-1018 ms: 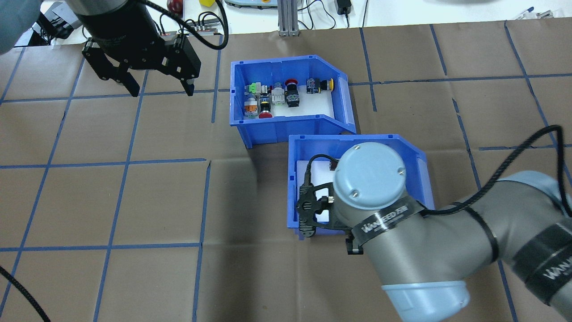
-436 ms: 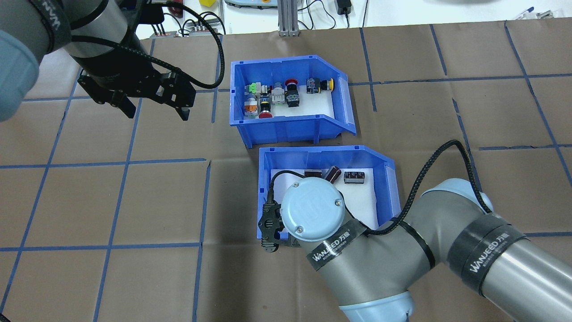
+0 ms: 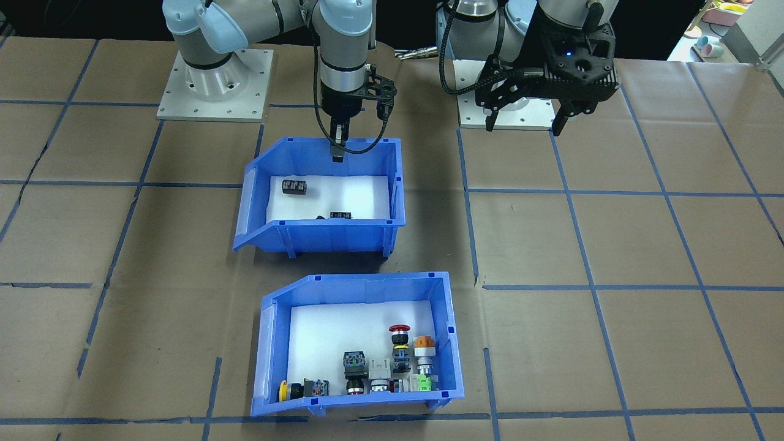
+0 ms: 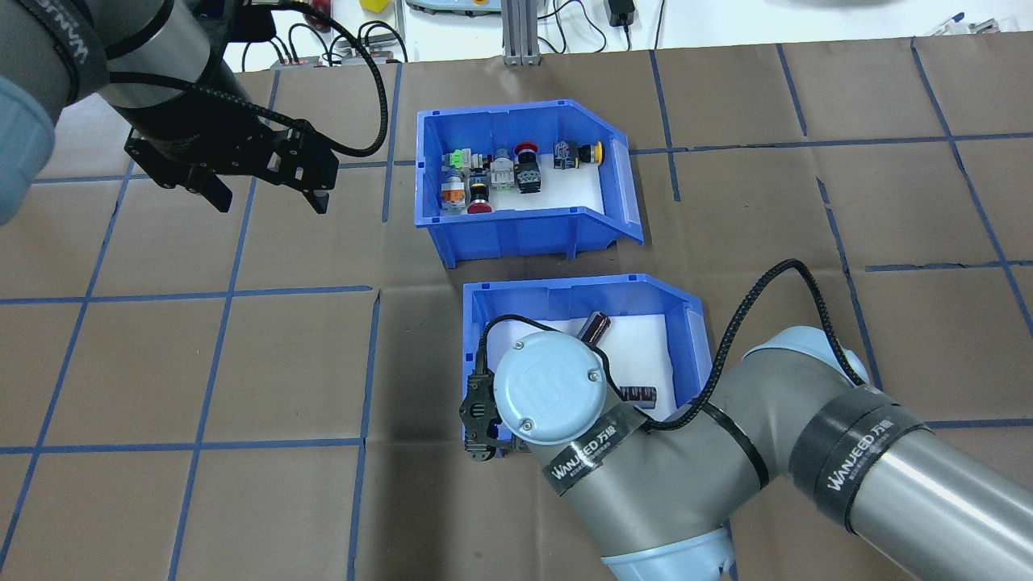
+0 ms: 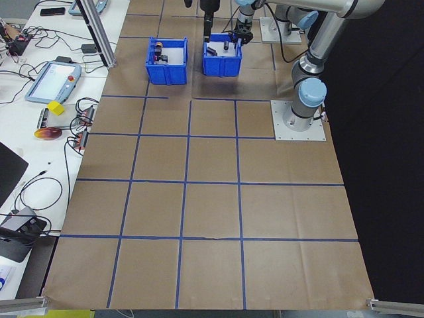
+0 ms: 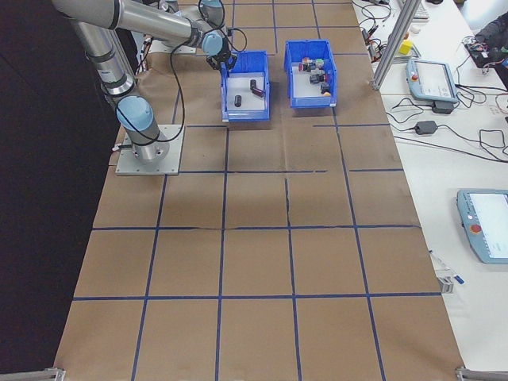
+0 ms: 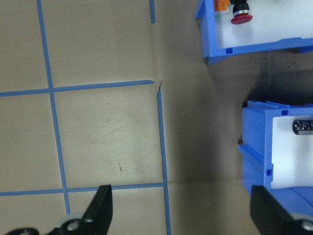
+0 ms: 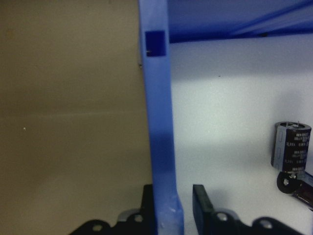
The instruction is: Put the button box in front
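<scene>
Overhead exterior view: right gripper (image 4: pixel 516 440) lets go of the near wall of the capacitor bin (image 4: pixel 476 323).
Its two fingers straddle that blue rim, opening. Beyond this bin, apart from it, sits the button box (image 4: pixel 516 222) with its coloured switches. Farther off to the left, the left gripper (image 4: pixel 262 198) hangs spread wide over bare table (image 4: pixel 202 363), holding nothing.

Blue button box (image 4: pixel 516 234) with white liner; brown table paper (image 4: pixel 242 363) gridded in blue tape.
</scene>
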